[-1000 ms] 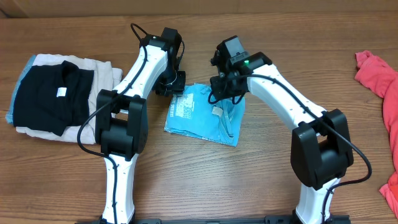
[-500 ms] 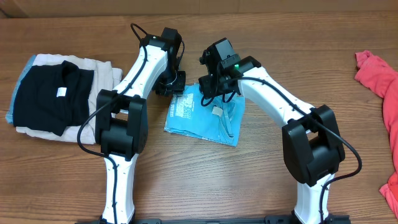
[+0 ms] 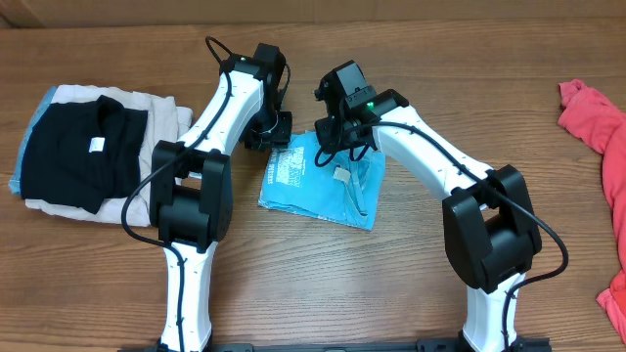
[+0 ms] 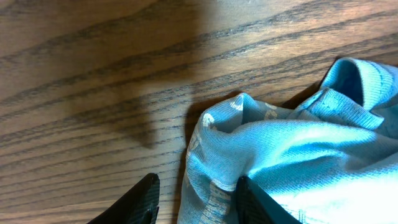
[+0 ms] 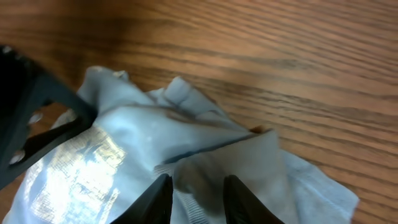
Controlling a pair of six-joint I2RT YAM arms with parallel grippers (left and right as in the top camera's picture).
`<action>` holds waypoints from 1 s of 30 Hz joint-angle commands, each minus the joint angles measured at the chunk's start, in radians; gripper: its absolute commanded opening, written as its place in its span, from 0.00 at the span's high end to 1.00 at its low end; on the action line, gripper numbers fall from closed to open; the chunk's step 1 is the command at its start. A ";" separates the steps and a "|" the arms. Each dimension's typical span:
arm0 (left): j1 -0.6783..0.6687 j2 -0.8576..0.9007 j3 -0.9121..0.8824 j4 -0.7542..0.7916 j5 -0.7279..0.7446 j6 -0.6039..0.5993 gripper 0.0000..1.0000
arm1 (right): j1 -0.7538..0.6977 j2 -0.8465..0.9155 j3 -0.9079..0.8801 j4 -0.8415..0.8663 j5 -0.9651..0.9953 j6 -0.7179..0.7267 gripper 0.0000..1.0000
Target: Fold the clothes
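The light blue T-shirt [image 3: 315, 188] lies folded into a rough rectangle at the middle of the wooden surface [image 3: 411, 293], with white print showing on its left half. Both arms reach over its upper edge.

In the left wrist view, the left hand [image 4: 198, 199] sits low over the shirt's corner. Its fingers are spread apart, one over bare wood and the other on the cloth, and the rumpled edge lies loose between them.

In the right wrist view, the right hand [image 5: 198, 196] hovers over bunched fabric with its fingers a little apart. They do not yet pinch the fold.

A stack of black and beige garments [image 3: 88, 147] rests at the far left. A coral-red garment [image 3: 599, 122] lies at the right edge.
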 commanded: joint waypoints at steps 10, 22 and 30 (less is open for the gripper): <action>-0.008 0.010 0.010 -0.006 0.012 0.023 0.56 | 0.002 0.056 0.011 -0.014 0.043 0.072 0.78; -0.008 0.009 0.010 -0.006 0.011 0.023 0.56 | -0.062 0.020 0.014 -0.132 0.100 0.072 0.96; -0.007 0.009 0.010 -0.006 0.011 0.023 0.56 | -0.183 0.000 0.013 -0.271 0.218 0.071 0.94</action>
